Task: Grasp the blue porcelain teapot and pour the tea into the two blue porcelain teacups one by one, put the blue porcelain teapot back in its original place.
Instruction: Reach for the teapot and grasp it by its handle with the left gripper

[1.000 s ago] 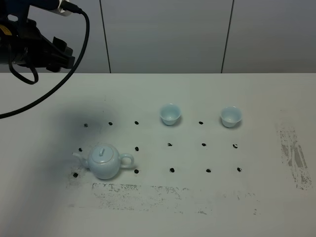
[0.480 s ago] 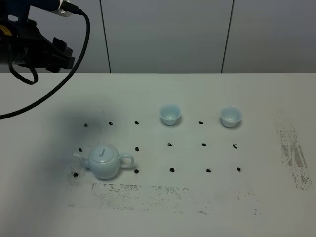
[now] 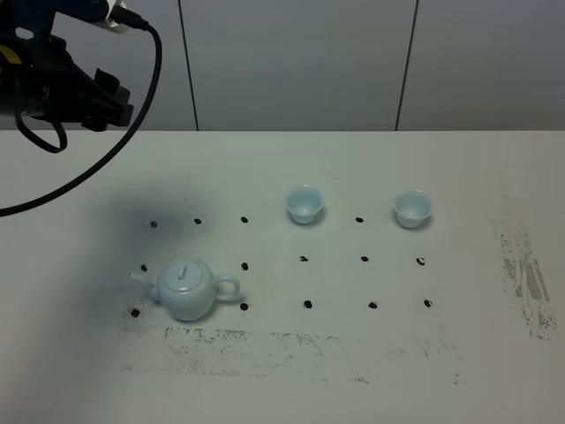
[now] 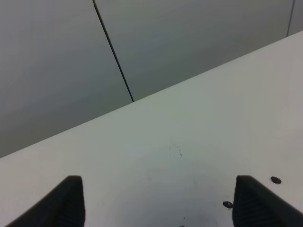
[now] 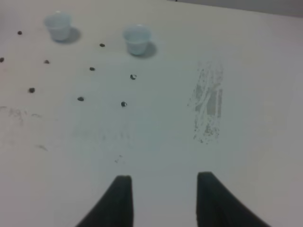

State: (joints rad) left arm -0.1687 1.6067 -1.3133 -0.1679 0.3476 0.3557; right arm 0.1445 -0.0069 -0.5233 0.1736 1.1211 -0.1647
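Observation:
The blue porcelain teapot (image 3: 187,290) stands upright at the front left of the white table, spout to the left and handle to the right. The two blue porcelain teacups (image 3: 305,204) (image 3: 412,208) stand side by side farther back, and the right wrist view shows them (image 5: 58,23) (image 5: 137,39) far ahead. My left gripper (image 4: 163,203) is wide open and holds nothing, high over the table's back left, far from the teapot. My right gripper (image 5: 163,191) hovers above bare table, its fingers apart with nothing between them. The exterior high view does not show it.
Black dots (image 3: 303,259) mark a grid on the table (image 3: 477,353). A dark scuffed patch (image 3: 525,278) lies at the right and a smudged strip (image 3: 247,340) in front of the teapot. The left arm (image 3: 57,84) and its cable hang over the back left corner.

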